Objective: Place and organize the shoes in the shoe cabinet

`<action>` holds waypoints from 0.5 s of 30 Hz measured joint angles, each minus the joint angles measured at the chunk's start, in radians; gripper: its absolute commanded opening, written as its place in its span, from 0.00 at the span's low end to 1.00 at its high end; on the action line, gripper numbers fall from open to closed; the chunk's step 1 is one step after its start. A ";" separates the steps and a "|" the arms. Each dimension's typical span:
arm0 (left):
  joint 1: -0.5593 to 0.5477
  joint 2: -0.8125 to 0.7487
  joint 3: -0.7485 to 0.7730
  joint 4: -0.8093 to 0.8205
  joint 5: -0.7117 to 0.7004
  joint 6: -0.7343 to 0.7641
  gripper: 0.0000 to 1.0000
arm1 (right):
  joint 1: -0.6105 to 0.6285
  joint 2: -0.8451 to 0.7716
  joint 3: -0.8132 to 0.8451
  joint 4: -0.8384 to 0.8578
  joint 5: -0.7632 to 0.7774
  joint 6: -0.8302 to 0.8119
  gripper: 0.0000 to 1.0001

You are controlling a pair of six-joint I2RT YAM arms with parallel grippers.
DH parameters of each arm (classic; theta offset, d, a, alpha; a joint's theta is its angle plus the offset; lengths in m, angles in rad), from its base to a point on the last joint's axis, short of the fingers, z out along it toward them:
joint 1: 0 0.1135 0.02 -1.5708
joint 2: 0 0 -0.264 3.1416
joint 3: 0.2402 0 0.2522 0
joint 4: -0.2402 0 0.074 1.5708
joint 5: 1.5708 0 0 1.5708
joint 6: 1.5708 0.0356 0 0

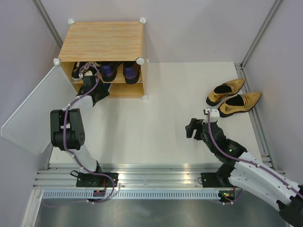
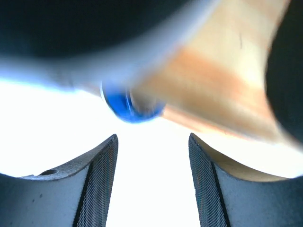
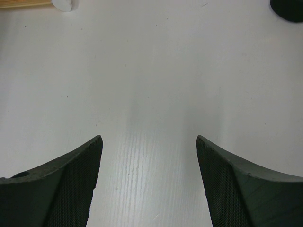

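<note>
Shoes first, from the top camera: we count two gold pointed heels [image 1: 226, 91] side by side on the white table [image 1: 156, 118] at the right, well apart from the shoe cabinet [image 1: 102, 40]. Their long axes are parallel, toes aimed right and slightly away from the arms. Two blue sneakers [image 1: 109, 71] sit on the cabinet's upper shelf, lengthwise front to back, with two black sneakers [image 1: 78, 71] left of them. The door [image 1: 33, 113] stands open leftward. The left gripper [image 1: 90, 85] is at the cabinet's open front.

From the left wrist, we see its fingers [image 2: 99, 189] spread with nothing between them, a blurred blue shape [image 2: 130, 106] ahead.

From the right wrist, the right gripper [image 3: 149, 139] is spread wide and empty above the table.
</note>
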 measured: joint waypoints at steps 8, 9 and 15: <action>-0.013 -0.177 -0.119 -0.111 0.075 -0.071 0.62 | 0.000 0.018 0.000 0.017 -0.036 0.001 0.59; -0.013 -0.213 -0.135 -0.124 0.087 -0.079 0.62 | 0.000 0.020 0.000 0.024 -0.048 0.004 0.54; -0.012 -0.515 -0.217 -0.191 0.164 -0.107 0.62 | 0.000 0.075 0.000 0.117 -0.140 0.064 0.32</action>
